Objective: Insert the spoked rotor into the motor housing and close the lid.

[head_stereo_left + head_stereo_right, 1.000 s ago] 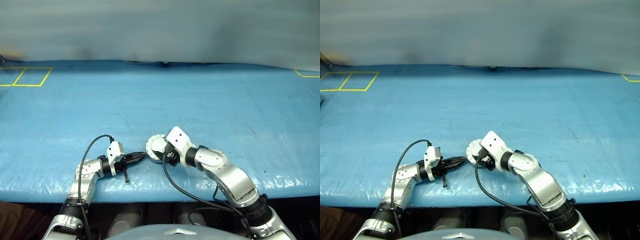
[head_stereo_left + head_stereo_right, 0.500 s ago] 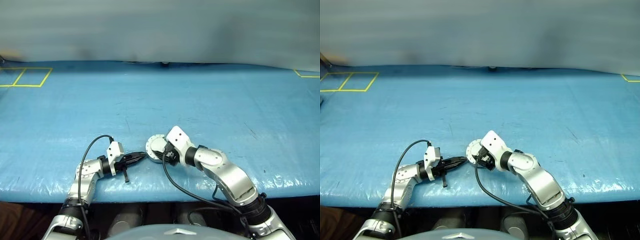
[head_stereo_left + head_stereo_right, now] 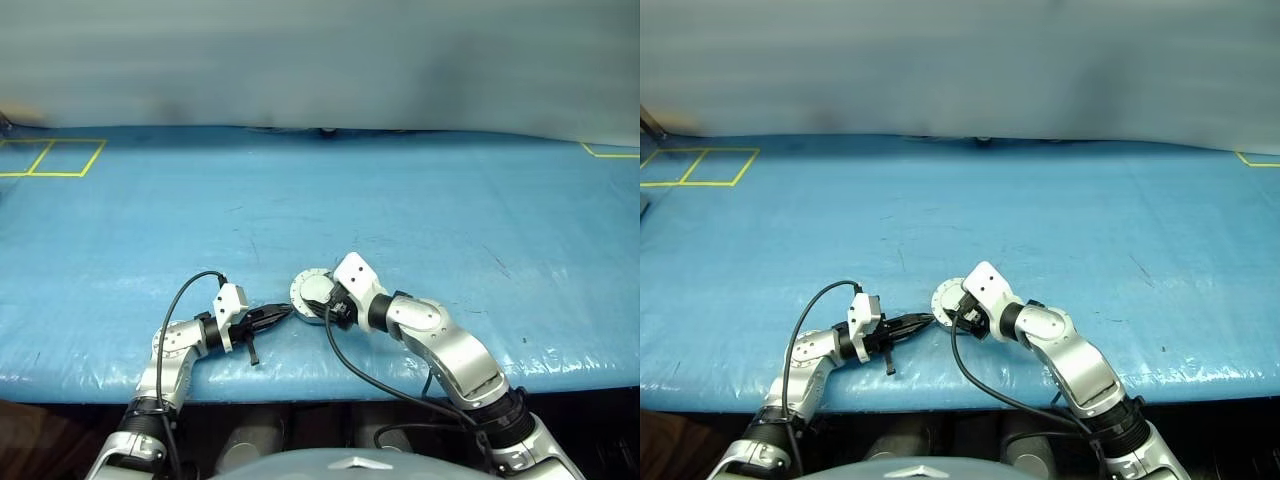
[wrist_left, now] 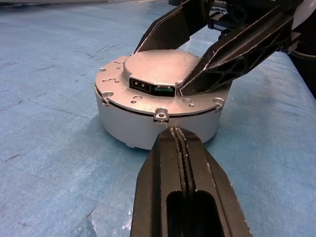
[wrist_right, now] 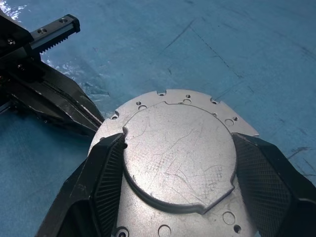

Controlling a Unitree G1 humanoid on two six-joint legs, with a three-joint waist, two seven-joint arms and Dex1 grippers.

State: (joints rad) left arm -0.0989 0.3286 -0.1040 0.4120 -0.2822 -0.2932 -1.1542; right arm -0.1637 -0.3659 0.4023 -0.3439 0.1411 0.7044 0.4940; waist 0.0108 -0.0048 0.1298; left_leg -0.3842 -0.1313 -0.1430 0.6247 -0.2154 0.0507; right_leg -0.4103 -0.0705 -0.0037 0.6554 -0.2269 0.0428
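One motor housing (image 4: 158, 116) sitting near table (image 3: 450, 200) edge, plain grey lid (image 5: 180, 158) down, apparently flush. Right gripper (image 5: 175, 173) straddling lid rim, seemingly clamping. Left gripper (image 4: 178, 136) pressing closed against housing's left seam.

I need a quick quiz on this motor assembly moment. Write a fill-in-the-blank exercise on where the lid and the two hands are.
1. The lid lies ____ on the motor housing.
2. The right hand has one finger on each ____ of the lid's raised centre.
3. The left hand has its fingers ____, tips at the housing's rim.
4. The housing stands on a ____ table cover.

Missing words: closed; side; shut; blue
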